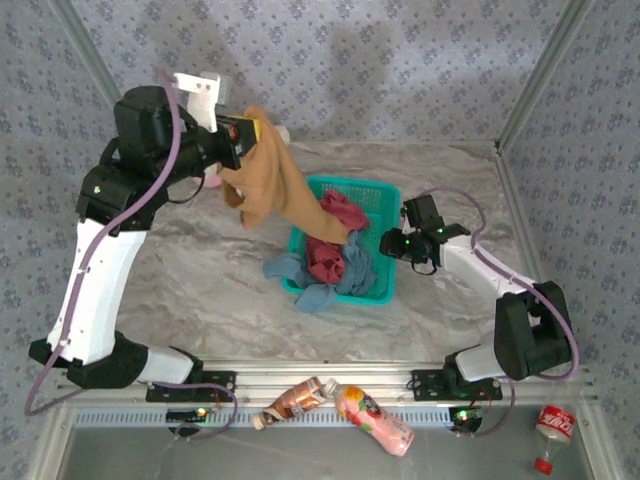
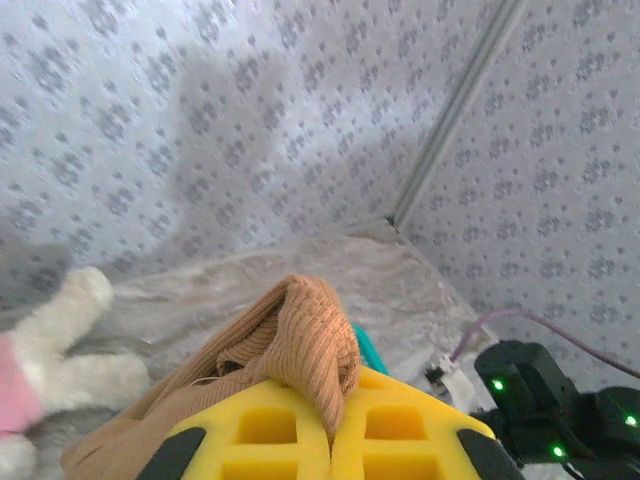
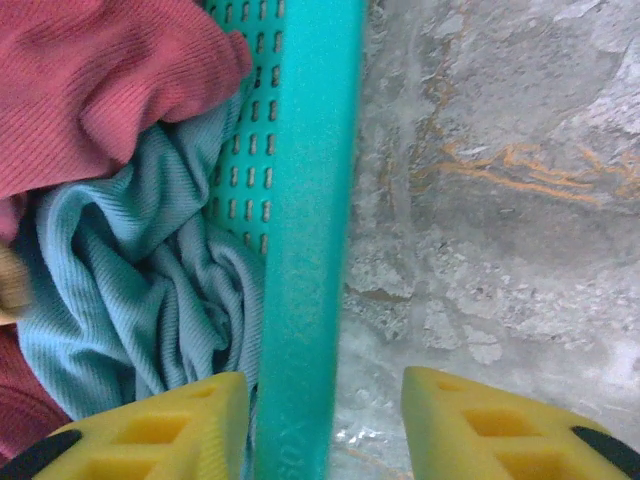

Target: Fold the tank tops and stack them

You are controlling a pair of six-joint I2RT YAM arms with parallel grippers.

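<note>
The left hand [image 2: 330,428] pinched the tan-brown tank top [image 2: 290,335] between its closed yellow fingers [image 2: 250,430]. A white plush doll [image 2: 70,350] in pink lay at left on the marbled table [image 2: 390,270].

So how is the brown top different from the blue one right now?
The tan-brown tank top hangs lifted, pinched in the left gripper; the dusty blue tank top lies in the teal basket, held by nothing. The tan one is drawn out long, its lower end trailing into the basket; the blue one is bunched, part spilling over the basket's edge onto the table. Both are plain ribbed cloth.
</note>
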